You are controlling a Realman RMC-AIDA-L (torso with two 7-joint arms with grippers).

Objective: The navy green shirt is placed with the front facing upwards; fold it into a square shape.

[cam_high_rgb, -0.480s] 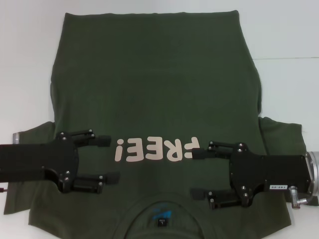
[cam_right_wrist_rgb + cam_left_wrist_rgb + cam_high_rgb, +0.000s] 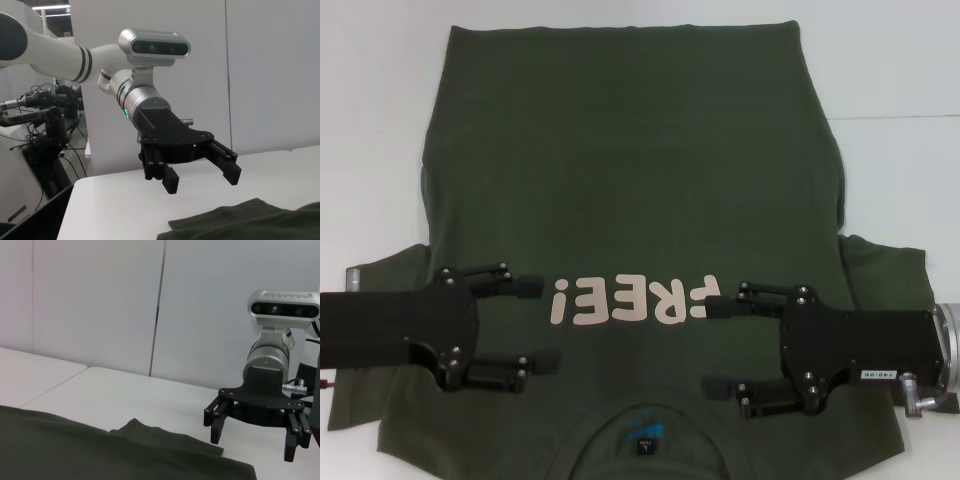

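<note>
I have the navy green shirt (image 2: 630,160) spread flat on the white counter (image 2: 900,70), front side up, with its round collar (image 2: 645,425) at the near edge toward me and the hem at the far side. The pink "FREE!" lettering (image 2: 632,300) runs across the chest, reading upside down from the head camera, and a small blue label (image 2: 645,432) shows inside the collar. The short sleeves stick out to either side at the level of my arms.

My left gripper (image 2: 540,322) comes in from the left sleeve side, its fingers (image 2: 525,285) spread wide and pointing inward at the lettering, with nothing between them. My right gripper (image 2: 718,347) mirrors it from the right sleeve side, its fingers (image 2: 720,310) likewise spread wide and empty, the tips just beside the first letter. The lettering lies between the two grippers.

From the left wrist camera I see the right gripper (image 2: 256,436) low over the counter, beside a sleeve edge (image 2: 165,437). From the right wrist camera the left gripper (image 2: 200,181) appears to hang above the cloth (image 2: 250,220) rather than touch it, though I cannot be certain from this angle.
</note>
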